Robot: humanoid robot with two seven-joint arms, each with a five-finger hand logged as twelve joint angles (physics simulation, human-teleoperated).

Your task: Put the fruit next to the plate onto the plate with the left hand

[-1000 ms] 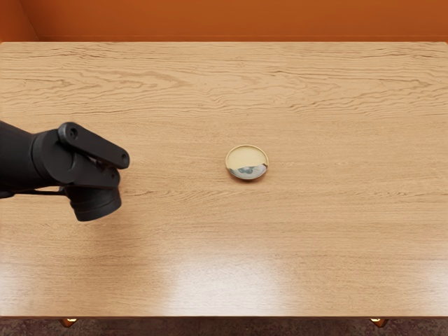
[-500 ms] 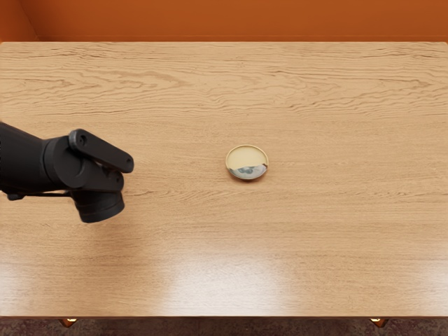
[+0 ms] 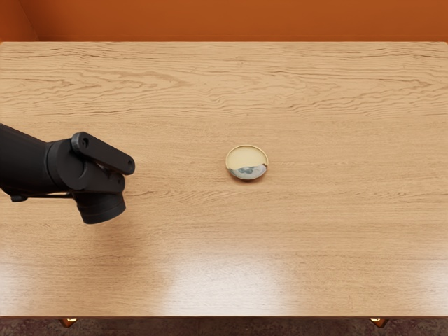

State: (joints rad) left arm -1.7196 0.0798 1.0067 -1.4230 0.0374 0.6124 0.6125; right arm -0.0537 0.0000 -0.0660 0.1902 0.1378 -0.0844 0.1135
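Glossy grained wooden table (image 3: 315, 238), glazed plate (image 3: 242, 155), matt black left hand (image 3: 98, 186).

Light oak table (image 3: 315, 245), wavy grain. Cream plate (image 3: 242, 155), grey-blue smudge at edge. Black left hand (image 3: 98, 185). Orange wall (image 3: 238, 17).

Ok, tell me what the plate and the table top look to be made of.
The plate looks like glazed ceramic: a cream face with a grey-blue smear at one edge and a thin tan rim. The table top looks like varnished wood or wood veneer: wavy grain runs across it, and soft bright patches shine near the front edge.
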